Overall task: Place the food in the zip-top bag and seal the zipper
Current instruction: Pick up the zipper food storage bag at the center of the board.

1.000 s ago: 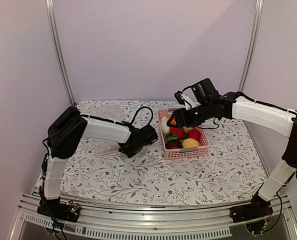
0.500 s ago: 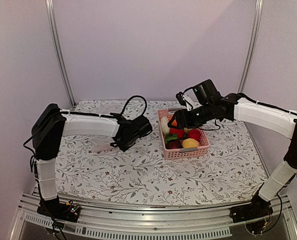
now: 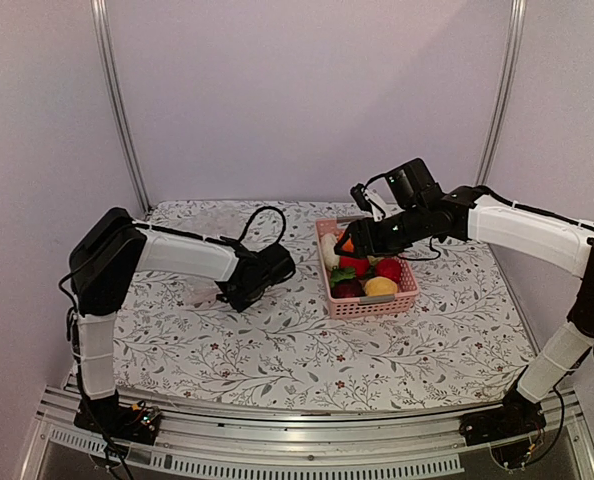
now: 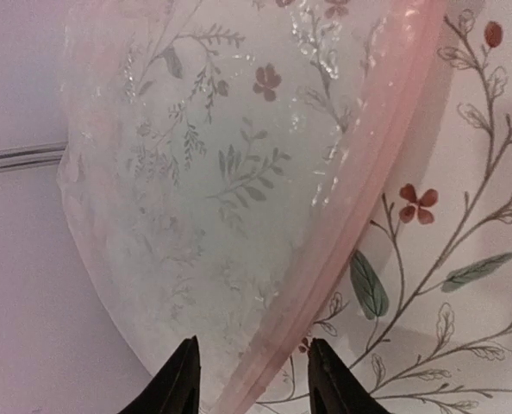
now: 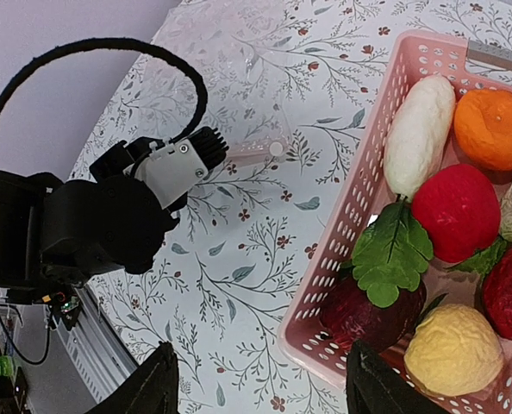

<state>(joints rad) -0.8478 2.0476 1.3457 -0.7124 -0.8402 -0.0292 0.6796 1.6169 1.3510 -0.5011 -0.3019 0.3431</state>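
Saw left gripper [image 4: 252, 362] with jaws parted, both dark tips low at 6 o'clock in the wrist view, neither visibly pressing on anything. Noted the zipper [image 4: 368, 164], a pink-tinted strip, passing through the gap between those tips and curving away toward 1 o'clock. Found the zip-top bag [image 4: 213, 172] spreading from that strip toward 10 o'clock, clear and crinkled, lying on the floral tablecloth [image 4: 463, 216], leaf print showing through. Could not judge the seal, open or closed.

Saw right gripper [image 5: 260, 362] with jaws spread wide, nothing between them, hanging over the 10 o'clock corner of the pink basket [image 5: 359, 216] in the top view. Found the food all inside that basket, up toward 2 o'clock from the jaws: cream-white root [image 5: 418, 138] along the rim, orange [image 5: 495, 129] at its 3 o'clock, red fruit [image 5: 458, 211] below both, green leaves [image 5: 390, 254] over a dark purple piece [image 5: 368, 315], yellow piece [image 5: 454, 349] at 4 o'clock of that.

Spotted the left arm [image 5: 84, 233] at 9 o'clock in the right wrist view, black cable [image 5: 109, 47] looping above it.
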